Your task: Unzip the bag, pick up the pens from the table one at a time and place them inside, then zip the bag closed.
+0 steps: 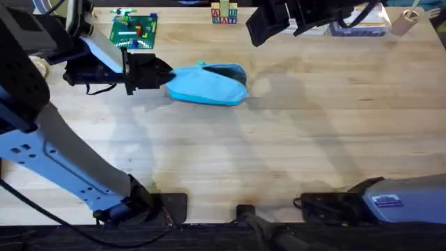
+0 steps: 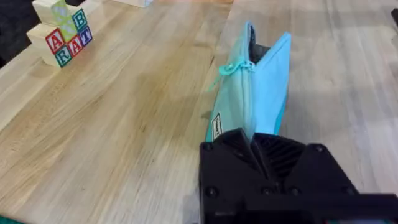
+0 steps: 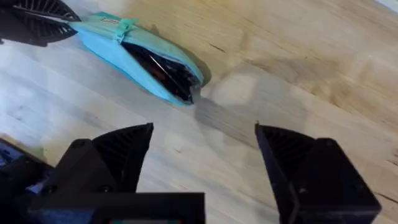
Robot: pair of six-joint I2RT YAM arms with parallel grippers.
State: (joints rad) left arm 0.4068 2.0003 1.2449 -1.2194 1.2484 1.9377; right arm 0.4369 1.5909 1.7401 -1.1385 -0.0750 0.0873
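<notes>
Left pincer (image 1: 164,73) clamped on the end of the light blue soft fabric pouch (image 1: 209,85), probably anchoring it for zipping. Pouch lies far-left of centre on the pale plank tabletop (image 1: 293,146), half unzipped, dark contents inside. Wooden letter blocks (image 2: 62,37) read "A", "RAT". Right pincer (image 3: 205,168) wide, empty, hovering near.

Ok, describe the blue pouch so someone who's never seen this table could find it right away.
On the wooden table, look toward the far side, left of centre, where the left gripper clamps one end of the bag. It is a light blue, elongated fabric pouch, partly unzipped with dark lining showing, unlike the green board and lettered blocks behind it.
</notes>
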